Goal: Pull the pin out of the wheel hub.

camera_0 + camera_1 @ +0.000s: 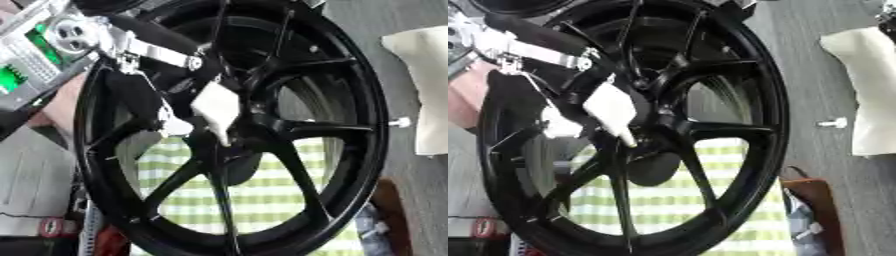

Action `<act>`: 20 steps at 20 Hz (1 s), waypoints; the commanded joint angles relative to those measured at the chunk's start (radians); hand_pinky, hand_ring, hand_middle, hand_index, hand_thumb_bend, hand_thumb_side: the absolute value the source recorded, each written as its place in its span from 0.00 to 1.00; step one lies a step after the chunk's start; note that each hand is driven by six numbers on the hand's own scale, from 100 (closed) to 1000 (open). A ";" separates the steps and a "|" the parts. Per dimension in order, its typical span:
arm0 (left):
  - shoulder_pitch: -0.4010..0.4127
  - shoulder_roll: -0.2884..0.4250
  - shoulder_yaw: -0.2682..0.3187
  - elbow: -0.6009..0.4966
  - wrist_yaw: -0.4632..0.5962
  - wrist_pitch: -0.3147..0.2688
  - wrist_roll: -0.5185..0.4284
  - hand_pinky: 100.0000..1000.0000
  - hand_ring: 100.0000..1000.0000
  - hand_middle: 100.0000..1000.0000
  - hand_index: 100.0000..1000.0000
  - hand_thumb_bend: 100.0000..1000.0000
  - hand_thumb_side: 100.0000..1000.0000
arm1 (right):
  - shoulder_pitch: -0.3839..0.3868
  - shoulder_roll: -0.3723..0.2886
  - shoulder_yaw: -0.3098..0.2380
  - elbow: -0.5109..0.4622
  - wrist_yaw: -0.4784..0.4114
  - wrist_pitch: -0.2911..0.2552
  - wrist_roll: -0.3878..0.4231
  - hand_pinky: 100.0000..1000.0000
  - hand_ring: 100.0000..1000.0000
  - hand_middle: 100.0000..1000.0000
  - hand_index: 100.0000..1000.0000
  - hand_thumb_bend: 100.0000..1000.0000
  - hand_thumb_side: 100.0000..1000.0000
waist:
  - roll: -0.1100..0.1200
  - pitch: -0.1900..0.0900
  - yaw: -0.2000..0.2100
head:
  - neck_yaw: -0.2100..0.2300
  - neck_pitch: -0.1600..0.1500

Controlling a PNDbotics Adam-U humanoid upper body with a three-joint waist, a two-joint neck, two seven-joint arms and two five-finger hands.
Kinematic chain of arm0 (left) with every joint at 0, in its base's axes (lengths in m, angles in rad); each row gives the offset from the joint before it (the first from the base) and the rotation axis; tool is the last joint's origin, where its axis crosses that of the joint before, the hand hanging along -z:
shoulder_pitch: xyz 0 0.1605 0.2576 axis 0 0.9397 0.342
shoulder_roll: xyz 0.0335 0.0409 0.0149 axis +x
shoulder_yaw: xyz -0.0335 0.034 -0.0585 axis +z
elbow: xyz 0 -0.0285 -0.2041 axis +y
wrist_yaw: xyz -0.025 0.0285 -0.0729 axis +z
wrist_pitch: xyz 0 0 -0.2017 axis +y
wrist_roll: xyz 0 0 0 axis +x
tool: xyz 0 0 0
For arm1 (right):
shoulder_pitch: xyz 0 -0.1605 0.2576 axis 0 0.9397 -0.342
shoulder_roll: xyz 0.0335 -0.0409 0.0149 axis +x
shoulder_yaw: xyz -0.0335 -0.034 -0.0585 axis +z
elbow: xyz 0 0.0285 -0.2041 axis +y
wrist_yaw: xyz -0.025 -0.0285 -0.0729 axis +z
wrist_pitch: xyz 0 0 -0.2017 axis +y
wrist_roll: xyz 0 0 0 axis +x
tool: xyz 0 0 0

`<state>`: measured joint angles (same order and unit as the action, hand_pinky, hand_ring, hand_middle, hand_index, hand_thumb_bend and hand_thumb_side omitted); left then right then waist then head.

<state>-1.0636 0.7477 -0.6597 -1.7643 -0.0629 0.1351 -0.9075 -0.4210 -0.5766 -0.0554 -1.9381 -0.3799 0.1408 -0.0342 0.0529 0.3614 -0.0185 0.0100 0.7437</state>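
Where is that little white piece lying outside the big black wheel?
The small white piece lies on the grey floor at the right of both views, between the black wheel's rim and the cream cloth.

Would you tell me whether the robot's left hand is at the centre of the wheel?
Yes, the left hand, white-tipped, sits at the hub of the black wheel.

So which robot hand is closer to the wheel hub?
Left. The left robot hand is right at the wheel hub; the right robot hand just shows at the top right corner of the right eye view, far from the hub.
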 commanded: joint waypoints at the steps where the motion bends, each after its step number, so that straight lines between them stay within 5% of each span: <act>1: -0.011 0.015 0.040 -0.018 -0.006 0.007 0.000 0.77 0.56 0.42 0.57 0.00 0.21 | -0.005 -0.015 -0.011 -0.008 -0.007 -0.003 0.003 0.88 0.67 0.46 0.59 0.19 0.23 | -0.006 -0.017 0.000 | -0.001 -0.012; 5: -0.010 0.016 0.080 -0.029 0.007 0.014 0.015 0.73 0.48 0.32 0.42 0.00 0.19 | -0.003 -0.014 -0.013 -0.007 -0.009 -0.003 0.002 0.88 0.67 0.46 0.59 0.19 0.23 | -0.006 -0.017 0.002 | -0.004 -0.011; 12: 0.004 0.027 0.165 -0.072 0.158 0.088 0.198 0.71 0.41 0.23 0.33 0.00 0.17 | 0.004 -0.018 -0.017 -0.005 -0.007 -0.004 -0.001 0.88 0.67 0.46 0.59 0.19 0.23 | -0.003 -0.023 0.009 | -0.010 -0.008; 20: 0.036 0.081 0.381 -0.120 0.317 0.152 0.316 0.71 0.39 0.21 0.33 0.00 0.18 | 0.026 -0.030 -0.031 -0.003 -0.002 -0.009 -0.016 0.87 0.67 0.46 0.59 0.19 0.22 | -0.001 -0.039 0.041 | -0.038 0.003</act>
<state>-1.0162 0.7872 -0.3338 -1.8688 0.2288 0.2829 -0.6135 -0.3884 -0.5771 -0.0733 -1.9321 -0.3811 0.1336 -0.0462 0.0560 0.3505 0.0243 -0.0224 0.7456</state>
